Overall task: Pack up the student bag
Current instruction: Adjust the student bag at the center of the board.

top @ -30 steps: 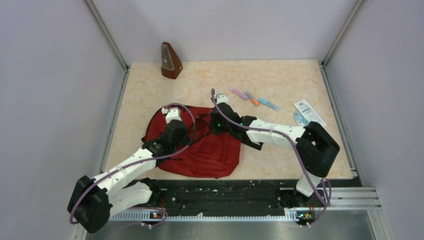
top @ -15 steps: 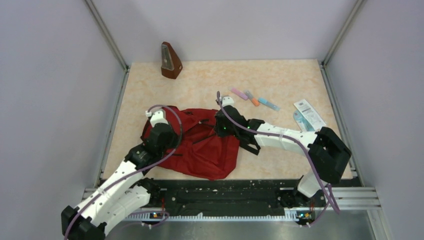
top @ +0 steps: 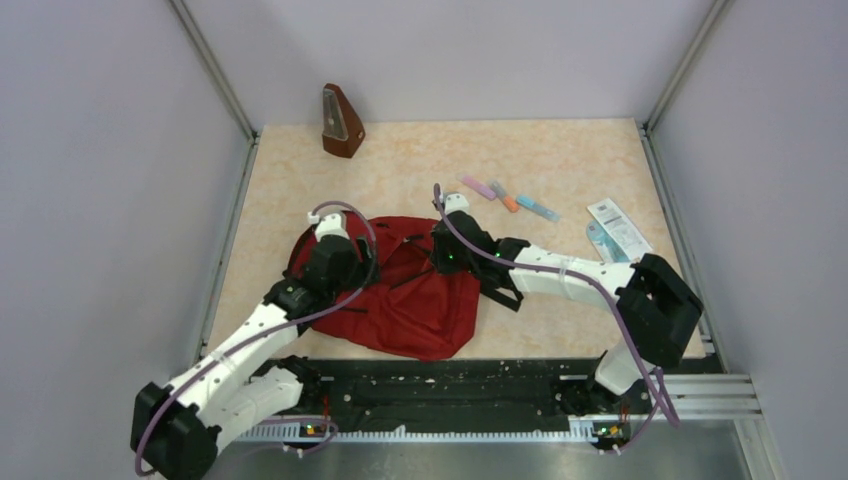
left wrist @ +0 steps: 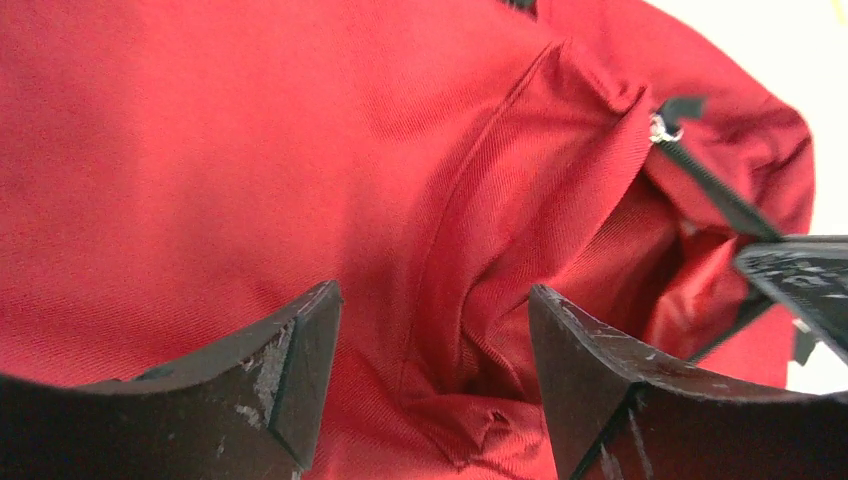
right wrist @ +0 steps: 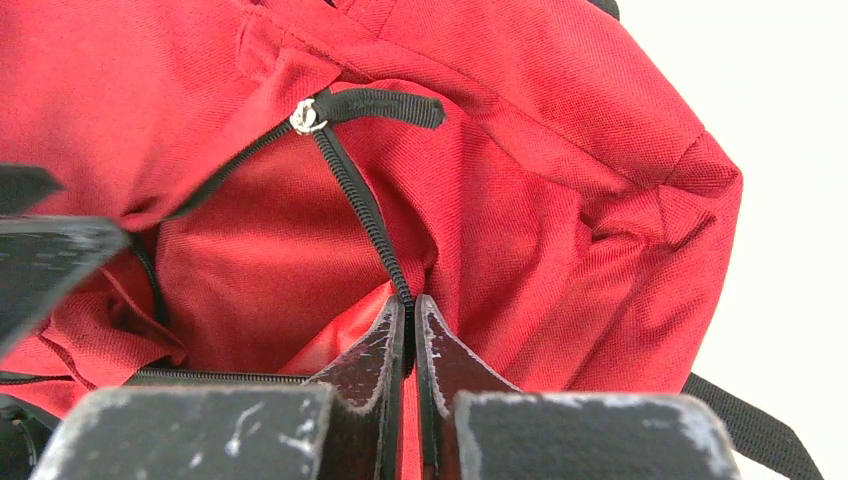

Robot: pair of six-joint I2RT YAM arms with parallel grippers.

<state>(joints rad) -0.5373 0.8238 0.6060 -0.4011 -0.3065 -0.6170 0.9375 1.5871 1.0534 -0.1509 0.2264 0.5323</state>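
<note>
student bag unzipped, seemingly unfilled; right end effector pinches its zipper edge, left end effector released; markers beyond it unpacked.

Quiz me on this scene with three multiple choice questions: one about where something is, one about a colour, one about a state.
1. What colour is the student bag? A) blue B) green C) red
2. Where does the brown metronome stand? A) far left corner of the table B) near right corner C) on the bag
3. On the right gripper, how do the jaws stand? A) wide open B) shut on the bag's zipper C) shut on a marker

C: its fabric shows red in every view. A: the top view puts it far left. B: the right wrist view shows them pinching the zipper.
</note>
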